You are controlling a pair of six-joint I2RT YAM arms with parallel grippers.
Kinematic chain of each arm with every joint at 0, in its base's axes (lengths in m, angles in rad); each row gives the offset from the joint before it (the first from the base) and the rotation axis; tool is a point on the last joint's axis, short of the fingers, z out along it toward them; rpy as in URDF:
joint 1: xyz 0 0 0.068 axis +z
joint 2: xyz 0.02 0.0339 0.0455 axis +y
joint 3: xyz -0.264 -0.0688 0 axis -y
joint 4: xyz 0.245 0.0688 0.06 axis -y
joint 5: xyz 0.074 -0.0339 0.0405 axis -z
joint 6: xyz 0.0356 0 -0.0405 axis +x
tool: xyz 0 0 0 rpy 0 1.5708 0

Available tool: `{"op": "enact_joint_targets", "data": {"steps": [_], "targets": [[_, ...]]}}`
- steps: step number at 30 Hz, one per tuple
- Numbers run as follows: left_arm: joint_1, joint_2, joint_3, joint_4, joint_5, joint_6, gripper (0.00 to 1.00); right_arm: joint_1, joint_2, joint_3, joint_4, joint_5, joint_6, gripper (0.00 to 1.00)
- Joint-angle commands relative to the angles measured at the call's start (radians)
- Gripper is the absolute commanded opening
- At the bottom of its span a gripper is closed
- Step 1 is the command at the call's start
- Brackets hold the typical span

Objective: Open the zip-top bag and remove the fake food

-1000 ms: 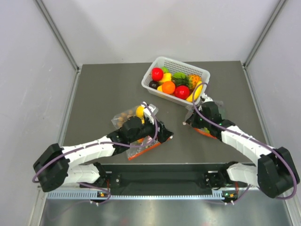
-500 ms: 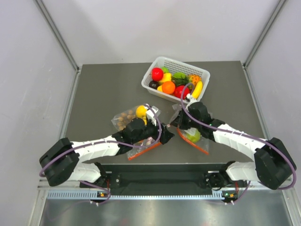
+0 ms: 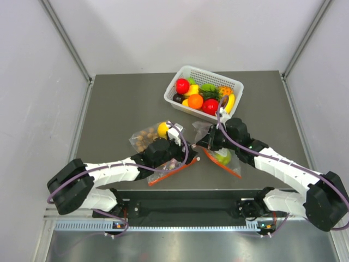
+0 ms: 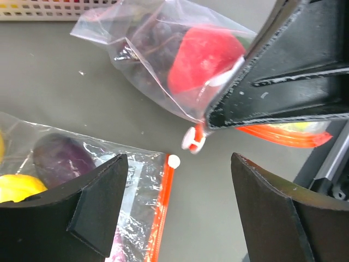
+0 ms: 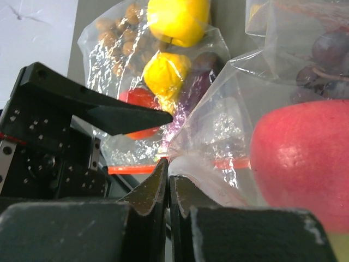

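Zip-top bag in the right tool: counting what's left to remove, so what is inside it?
Through the clear zip-top bag show a red apple, purple grapes and a green pear. Anything behind them is covered.

From above, the right gripper (image 3: 200,146) and its arm cover much of the zip-top bag (image 3: 232,165) near the table's near edge. The left gripper (image 3: 185,156) hides the middle of the second bag (image 3: 143,139). In the left wrist view the basket (image 4: 43,9) is cut off at the top, and the apple (image 4: 204,54) and grapes (image 4: 150,46) are blurred. In the right wrist view the apple runs off the right edge. The pressed-together fingers (image 5: 147,202) pinch the bag's edge at the zip strip.
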Motion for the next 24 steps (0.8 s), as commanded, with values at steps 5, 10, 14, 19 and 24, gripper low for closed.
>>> {"op": "enact_joint_targets", "data": {"steps": [5,10,14,19,24], "targets": [[-0.004,-0.024,-0.013,0.082,0.028,0.060,0.79,0.019,-0.039,0.031,-0.014,-0.085,-0.028,0.00],[-0.004,0.001,-0.014,0.141,0.114,0.072,0.68,0.017,-0.028,0.034,-0.016,-0.123,-0.036,0.00],[-0.004,0.035,-0.007,0.164,0.172,0.076,0.52,0.017,-0.030,0.034,-0.011,-0.145,-0.036,0.00],[-0.004,0.062,0.003,0.172,0.218,0.083,0.31,0.017,-0.036,0.033,-0.004,-0.165,-0.031,0.00],[-0.002,0.059,0.004,0.158,0.246,0.092,0.00,0.014,-0.041,0.030,0.009,-0.162,-0.030,0.06]]}}
